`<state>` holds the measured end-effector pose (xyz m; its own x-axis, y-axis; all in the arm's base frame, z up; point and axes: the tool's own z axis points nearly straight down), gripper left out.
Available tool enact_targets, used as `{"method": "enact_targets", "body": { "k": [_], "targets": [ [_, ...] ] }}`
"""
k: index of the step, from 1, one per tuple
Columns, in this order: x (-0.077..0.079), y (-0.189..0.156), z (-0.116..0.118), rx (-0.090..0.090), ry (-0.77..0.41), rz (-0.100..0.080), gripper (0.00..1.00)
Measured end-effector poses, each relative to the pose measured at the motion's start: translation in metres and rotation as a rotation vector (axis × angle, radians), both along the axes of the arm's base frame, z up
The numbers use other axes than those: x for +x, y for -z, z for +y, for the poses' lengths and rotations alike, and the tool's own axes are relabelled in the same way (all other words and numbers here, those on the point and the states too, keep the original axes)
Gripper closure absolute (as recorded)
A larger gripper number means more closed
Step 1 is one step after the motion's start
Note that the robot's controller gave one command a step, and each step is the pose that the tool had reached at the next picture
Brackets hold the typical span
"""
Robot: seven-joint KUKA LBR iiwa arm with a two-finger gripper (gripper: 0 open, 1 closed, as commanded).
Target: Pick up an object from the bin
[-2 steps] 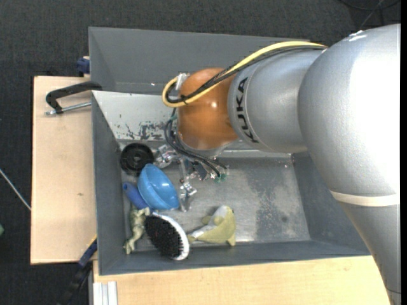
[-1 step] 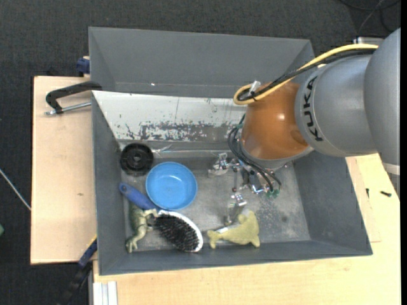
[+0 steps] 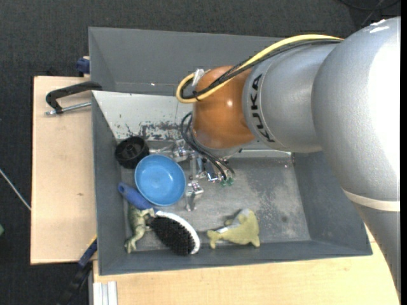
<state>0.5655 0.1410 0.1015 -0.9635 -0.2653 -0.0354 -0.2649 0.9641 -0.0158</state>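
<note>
My fingers (image 3: 194,190) hung just beside 1 blue round plastic bowl (image 3: 159,180), left part of grey metal bin (image 3: 331,234); open or shut, couldn't tell. Nearby: 1 black oval brush (image 3: 175,233), 1 yellow-green soft toy (image 3: 240,232), 1 black round cap (image 3: 130,151).

Gripper (image 3: 202,182) just beside blue bowl (image 3: 158,179) in bin (image 3: 280,202).

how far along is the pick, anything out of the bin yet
Nothing looks picked: the blue bowl, black hairbrush and yellow-green toy all lie on the bin floor. In hand: the gripper is low beside the bowl. Left: grasping something and lifting it out.
</note>
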Motion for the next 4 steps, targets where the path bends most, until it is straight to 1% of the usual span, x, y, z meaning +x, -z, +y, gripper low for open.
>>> {"method": "enact_targets", "body": {
  "k": [1, 2, 3, 4],
  "targets": [
    [0.032, 0.016, 0.029, 0.011, 0.161, 0.031, 0.0],
    [0.021, -0.054, 0.037, 0.013, 0.07, 0.025, 0.0],
    [-0.037, 0.018, 0.049, 0.011, -0.025, 0.01, 0.0],
    [-0.038, -0.106, 0.093, 0.013, -0.033, 0.024, 0.0]
  ]
}}
